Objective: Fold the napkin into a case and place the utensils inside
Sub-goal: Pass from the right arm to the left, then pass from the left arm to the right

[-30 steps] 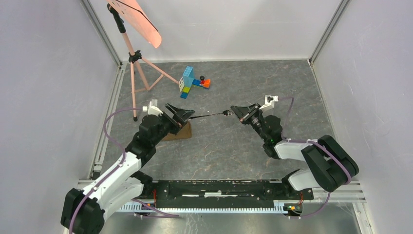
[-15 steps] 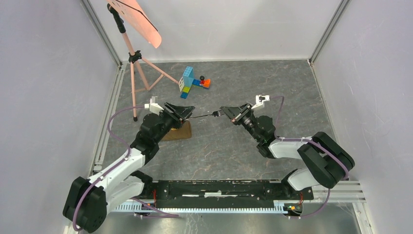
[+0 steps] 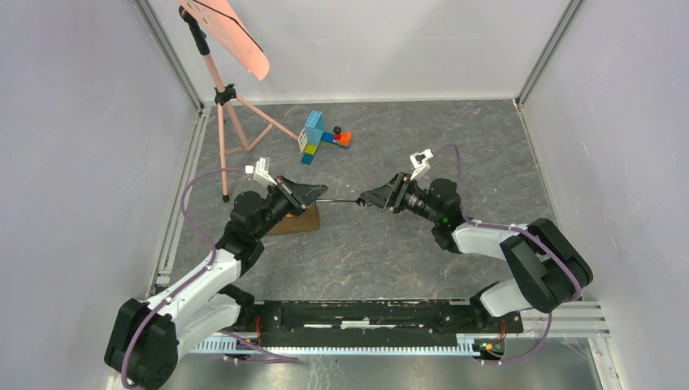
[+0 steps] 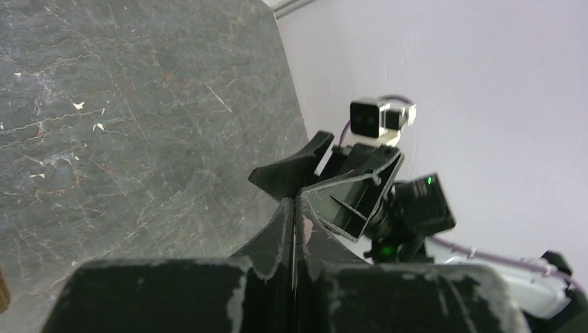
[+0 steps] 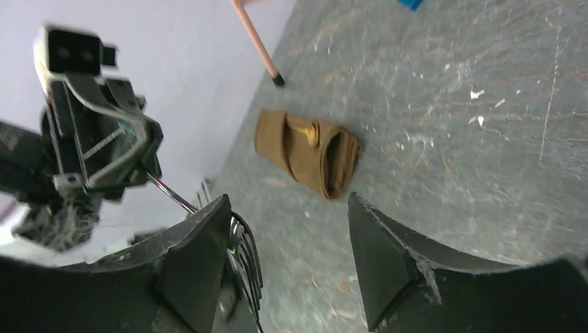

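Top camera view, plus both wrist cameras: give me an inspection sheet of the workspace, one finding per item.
Surface: dark marbled table, scuffed, white flecks.
Job's things: folded brown napkin with gold spoon tucked in; fork held up between the arms.
Clutter: toy blocks.
Jaws: left jaws shut on fork handle; right jaws open, tines against one finger.
Cables: purple cables looped along both arms.
Surroundings: pink tripod; white walls.

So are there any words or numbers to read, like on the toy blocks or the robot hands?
None can be read.
The toy blocks show small coloured patches, too small to tell if any is print.
The napkin, the fork, the left hand and the right hand show no lettering.
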{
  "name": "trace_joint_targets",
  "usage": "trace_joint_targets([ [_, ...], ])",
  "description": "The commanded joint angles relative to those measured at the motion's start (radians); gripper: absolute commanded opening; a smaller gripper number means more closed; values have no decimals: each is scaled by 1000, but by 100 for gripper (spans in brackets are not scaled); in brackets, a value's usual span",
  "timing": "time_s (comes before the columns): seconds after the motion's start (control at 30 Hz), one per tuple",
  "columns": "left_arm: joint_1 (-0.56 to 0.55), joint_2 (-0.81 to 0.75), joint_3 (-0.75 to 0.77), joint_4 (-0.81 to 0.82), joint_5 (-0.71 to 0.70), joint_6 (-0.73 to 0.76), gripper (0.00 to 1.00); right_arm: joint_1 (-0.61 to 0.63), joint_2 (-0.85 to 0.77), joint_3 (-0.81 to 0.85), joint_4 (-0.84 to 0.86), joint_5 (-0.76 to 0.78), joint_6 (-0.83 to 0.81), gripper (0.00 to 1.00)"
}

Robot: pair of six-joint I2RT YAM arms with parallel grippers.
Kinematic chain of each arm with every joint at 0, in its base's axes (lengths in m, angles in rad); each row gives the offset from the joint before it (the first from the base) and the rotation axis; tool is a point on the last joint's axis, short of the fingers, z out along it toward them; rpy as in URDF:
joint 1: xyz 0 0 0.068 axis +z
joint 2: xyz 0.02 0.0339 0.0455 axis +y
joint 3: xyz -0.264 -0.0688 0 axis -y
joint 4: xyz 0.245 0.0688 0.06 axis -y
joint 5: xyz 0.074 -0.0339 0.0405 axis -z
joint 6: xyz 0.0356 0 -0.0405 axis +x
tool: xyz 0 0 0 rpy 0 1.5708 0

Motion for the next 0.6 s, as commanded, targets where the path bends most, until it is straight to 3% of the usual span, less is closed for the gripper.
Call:
trace_joint_targets([
  [0.0, 12, 15, 48, 1, 164, 189, 2, -76, -39, 84, -252, -315, -235, 69],
  [0.23, 26, 16, 40, 14, 201, 208, 2, -137, -55, 95, -282, -528, -237, 62],
  [0.47, 28, 30, 35, 53, 203, 190, 2, -127, -60, 44, -192, -562, -162, 51],
  [0.57, 27, 42, 35, 70, 217, 182, 2, -123, -57, 29, -160, -549, -148, 40],
])
